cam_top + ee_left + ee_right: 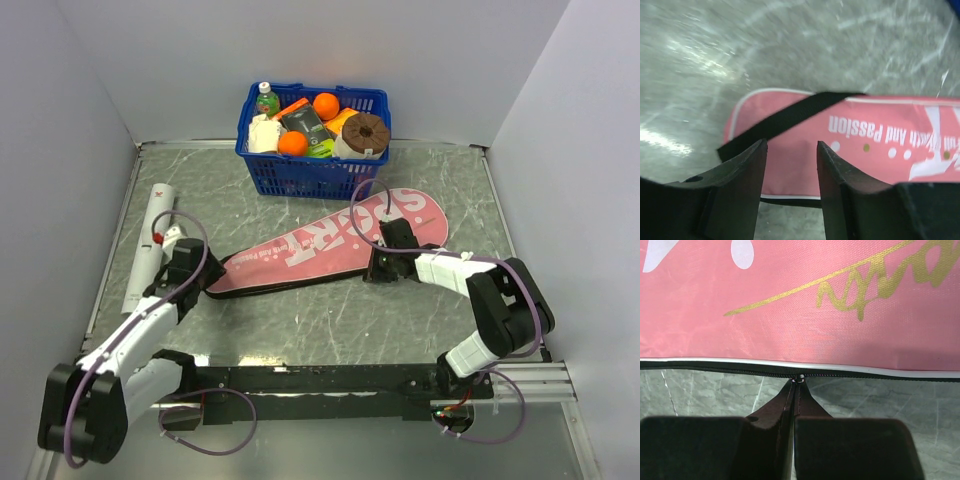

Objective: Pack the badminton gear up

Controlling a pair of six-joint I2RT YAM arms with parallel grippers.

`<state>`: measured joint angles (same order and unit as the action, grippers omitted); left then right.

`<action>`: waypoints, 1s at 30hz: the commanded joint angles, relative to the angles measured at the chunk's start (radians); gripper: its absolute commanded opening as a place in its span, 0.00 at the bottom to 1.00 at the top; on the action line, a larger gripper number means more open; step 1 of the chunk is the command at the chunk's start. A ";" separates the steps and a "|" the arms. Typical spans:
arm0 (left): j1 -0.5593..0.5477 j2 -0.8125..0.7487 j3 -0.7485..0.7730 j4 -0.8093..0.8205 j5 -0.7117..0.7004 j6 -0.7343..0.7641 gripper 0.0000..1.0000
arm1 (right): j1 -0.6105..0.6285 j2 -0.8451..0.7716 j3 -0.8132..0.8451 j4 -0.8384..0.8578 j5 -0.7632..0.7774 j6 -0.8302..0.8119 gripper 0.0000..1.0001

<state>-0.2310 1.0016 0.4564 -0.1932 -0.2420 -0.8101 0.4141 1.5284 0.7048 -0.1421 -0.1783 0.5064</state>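
Entry: pink SPORT cover (318,242), flat on the table (300,322), mid-field, with both my grippers at it.
Near: my left arm reaches forward, low; its wrist view is blurred and cuts off the cover's wide end. Left gripper (791,146): jaws partly apart, nothing between them, over the cover's narrow end by a black strap (785,117). Right arm folded at the elbow, forearm pointing left. Right gripper (796,386): fingers pressed together, tips at the zip slider (800,378) on the cover's black near edge; whether they pinch it I cannot tell. Cover's contents hidden. Left side: white tube (148,240), lower end behind my left arm. Far: blue basket (310,172).
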 commanded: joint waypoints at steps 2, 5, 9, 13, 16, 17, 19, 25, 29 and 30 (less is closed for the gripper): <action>0.041 -0.080 -0.022 -0.032 -0.125 -0.050 0.50 | -0.009 0.010 -0.001 0.021 -0.023 -0.023 0.00; 0.067 -0.092 -0.033 -0.022 -0.123 -0.058 0.51 | -0.009 0.015 0.001 0.018 -0.020 -0.028 0.00; 0.096 -0.043 -0.027 -0.020 -0.111 -0.055 0.53 | -0.011 0.021 0.005 0.015 -0.016 -0.032 0.00; 0.111 -0.003 -0.021 -0.009 -0.086 -0.049 0.53 | -0.008 0.019 0.004 0.016 -0.016 -0.035 0.00; 0.121 0.067 -0.009 0.017 -0.037 -0.031 0.52 | -0.008 0.018 0.001 0.019 -0.019 -0.034 0.00; 0.124 0.087 -0.005 0.035 -0.023 -0.028 0.52 | -0.008 0.021 0.002 0.019 -0.021 -0.034 0.00; 0.131 0.144 0.007 0.049 0.024 -0.017 0.49 | -0.003 0.024 0.005 0.019 -0.029 -0.034 0.00; 0.133 0.163 -0.015 0.133 0.160 0.008 0.30 | 0.052 0.038 0.031 0.003 -0.035 -0.037 0.00; 0.125 0.132 -0.058 0.162 0.282 0.006 0.20 | 0.164 0.068 0.099 -0.031 -0.007 -0.017 0.00; 0.116 0.112 -0.074 0.163 0.297 0.006 0.20 | 0.187 0.073 0.113 -0.045 0.014 -0.009 0.00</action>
<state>-0.0929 1.1519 0.4335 -0.0505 -0.1211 -0.8131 0.4908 1.5635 0.7403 -0.1452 -0.1886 0.4896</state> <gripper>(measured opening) 0.214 0.007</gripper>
